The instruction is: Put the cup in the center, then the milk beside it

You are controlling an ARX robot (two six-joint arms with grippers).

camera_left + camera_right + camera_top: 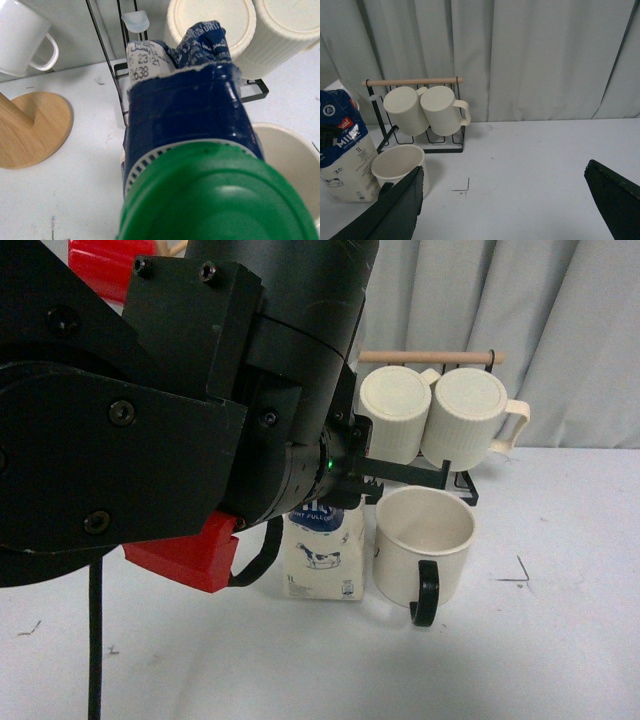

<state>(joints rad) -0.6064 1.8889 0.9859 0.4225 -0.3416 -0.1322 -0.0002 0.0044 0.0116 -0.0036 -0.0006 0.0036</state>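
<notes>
I see the milk (325, 555) standing upright on the bench (560, 640), directly beneath my left tool (368, 483), which hides its top in the front view. It's a tall carton with a dark blue upper part, white "MILK" lettering, a cream base with a cow drawing and a green screw cap. The cup (425, 540) sits upright just beside it, below and right of that tool. It's wide, cream and empty, with its black loop handle turned toward the robot.
</notes>
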